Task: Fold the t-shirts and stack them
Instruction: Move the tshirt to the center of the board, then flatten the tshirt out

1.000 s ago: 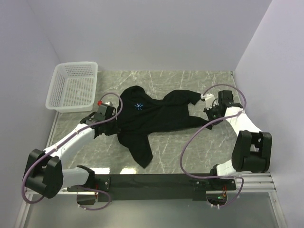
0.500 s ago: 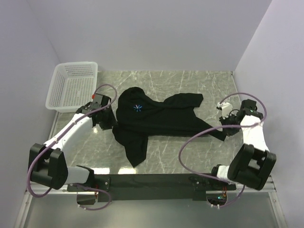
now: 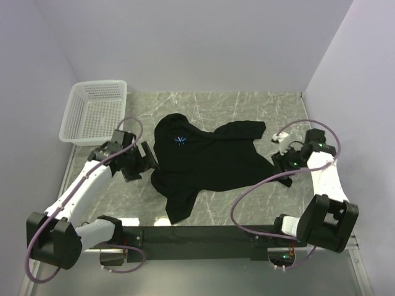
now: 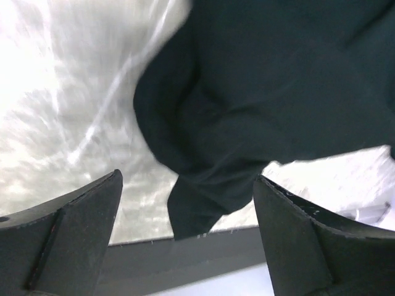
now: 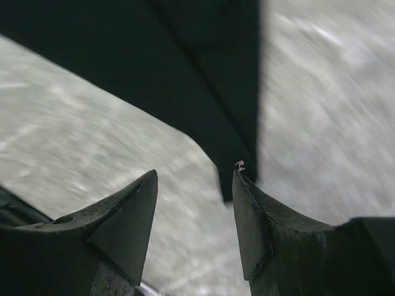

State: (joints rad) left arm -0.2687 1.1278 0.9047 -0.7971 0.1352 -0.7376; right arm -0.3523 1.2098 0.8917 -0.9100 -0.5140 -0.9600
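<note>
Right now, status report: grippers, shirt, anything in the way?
Left gripper open, right gripper open, nothing held. T-shirt unfolded, rumpled on the table. Basket far left, apart from it.

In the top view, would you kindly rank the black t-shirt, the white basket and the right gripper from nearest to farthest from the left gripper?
From the left gripper:
1. The black t-shirt, immediately to its right.
2. The white basket, behind it in the far left corner.
3. The right gripper, across the shirt on the right side.

White mesh basket (image 3: pixel 94 112) sits at the marbled table's (image 3: pixel 247 105) far-left corner
</note>
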